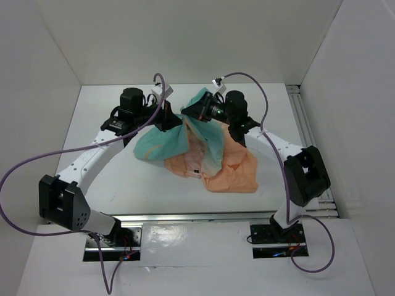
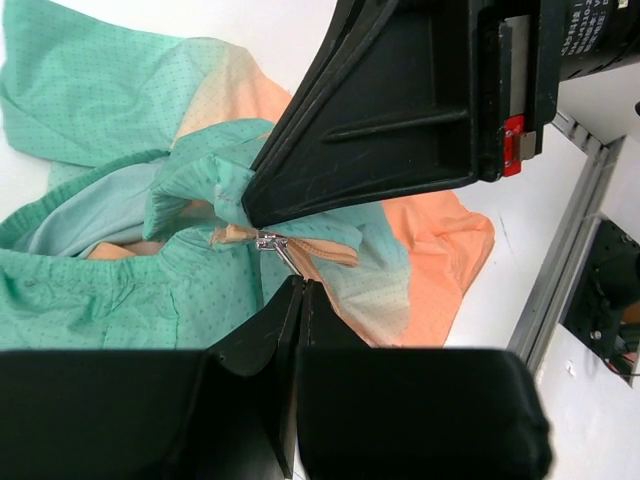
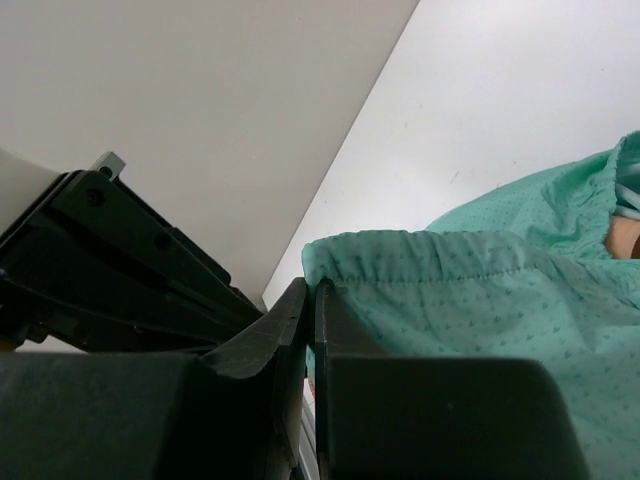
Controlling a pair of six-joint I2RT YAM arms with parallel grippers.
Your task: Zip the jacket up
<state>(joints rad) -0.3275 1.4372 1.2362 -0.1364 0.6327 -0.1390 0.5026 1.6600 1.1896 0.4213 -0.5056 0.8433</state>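
Jacket (image 1: 213, 161), teal end far, peach end near-right; left jaws and right jaws tight on it.

The jacket (image 1: 203, 154) lies crumpled in the middle of the counter (image 1: 123, 185). It is thin, soft fabric, teal-green at its far part and fading to peach-orange nearer the arms. The teal part is drawn up off the surface into a peak, while the peach part spreads flat toward the near right. The front is open, with pale lining showing between the two sides. A small silver zip pull (image 2: 272, 243) sits on peach zip tape among bunched, finely dotted teal folds. A gathered teal hem (image 3: 420, 250) stands raised.
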